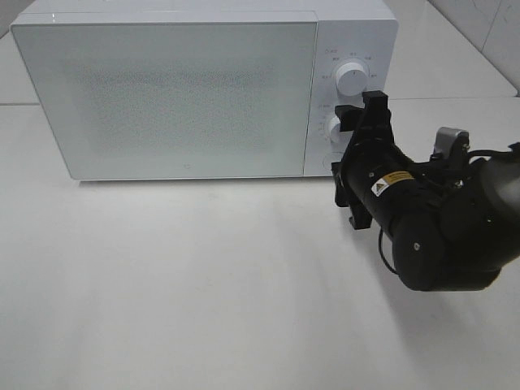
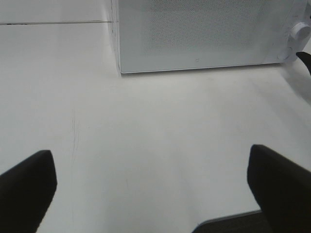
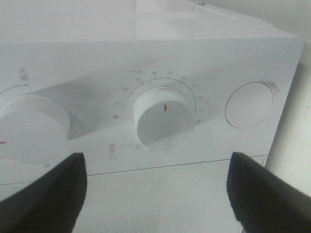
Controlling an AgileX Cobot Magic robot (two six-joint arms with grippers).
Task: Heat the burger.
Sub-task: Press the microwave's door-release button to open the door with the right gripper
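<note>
The burger is out of view. A white microwave stands with its door shut. My right gripper is at the control panel, open, one finger on each side of the lower dial without touching it. That dial's red mark points towards the scale's middle numbers. In the right wrist view the gripper has both dark fingers wide apart. My left gripper hangs open over bare table in front of the microwave's left corner, holding nothing.
The upper dial and a round push button flank the lower dial on the panel. The white table stretches in front of the microwave. A tiled wall corner is at the back right.
</note>
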